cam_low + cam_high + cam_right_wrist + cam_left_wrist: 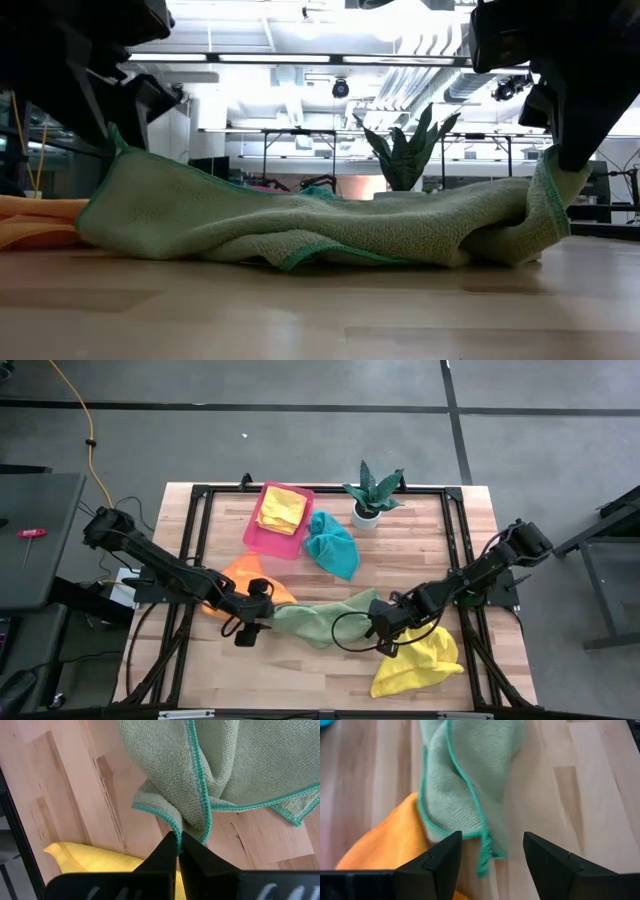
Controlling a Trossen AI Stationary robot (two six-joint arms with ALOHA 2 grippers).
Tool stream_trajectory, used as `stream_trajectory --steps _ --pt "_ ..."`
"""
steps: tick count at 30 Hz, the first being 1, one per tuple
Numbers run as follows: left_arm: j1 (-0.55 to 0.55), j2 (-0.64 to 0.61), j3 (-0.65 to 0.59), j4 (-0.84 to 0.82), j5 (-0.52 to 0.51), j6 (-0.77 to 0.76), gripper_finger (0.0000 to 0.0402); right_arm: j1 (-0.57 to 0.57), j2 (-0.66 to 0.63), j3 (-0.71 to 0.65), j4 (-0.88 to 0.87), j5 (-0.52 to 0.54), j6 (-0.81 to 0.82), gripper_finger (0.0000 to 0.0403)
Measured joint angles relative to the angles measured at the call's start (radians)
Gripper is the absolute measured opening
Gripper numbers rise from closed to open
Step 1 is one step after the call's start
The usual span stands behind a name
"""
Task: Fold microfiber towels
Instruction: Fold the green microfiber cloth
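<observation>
Light green towel point(318, 622) lies unfolded near the counter's front edge; right gripper point(178, 842) is clamped on one corner, left gripper point(491, 851) stands open at another. Four towels remain unfolded.

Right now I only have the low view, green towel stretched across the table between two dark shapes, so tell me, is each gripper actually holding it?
Observer: The right gripper is shut on the light green towel, pinching its teal-stitched edge.
Operator: And the left one?
Observer: The left gripper is open, fingers either side of the towel's corner, not clamped.
Operator: What's the orange thing at my left edge?
Observer: An orange towel lying partly under the green one's left end.
Operator: Anything near the right arm?
Observer: A yellow towel crumpled on the table beside the right gripper.
</observation>
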Motion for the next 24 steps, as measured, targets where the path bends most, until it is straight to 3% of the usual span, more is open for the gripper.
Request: stream_trajectory --steps 5,11,24 --pt "0.000 -0.052 0.000 -0.033 -0.003 -0.002 0.0173 -0.013 0.000 0.000 0.004 -0.001 -0.005 0.0000" --pt "0.001 -0.020 0.001 -0.044 -0.006 -0.054 0.0148 -0.023 0.000 0.000 0.010 -0.001 -0.007 0.0000" --pt "0.001 0.039 0.001 0.019 -0.005 -0.130 0.0170 -0.023 0.000 0.000 0.011 -0.008 -0.006 0.0000"
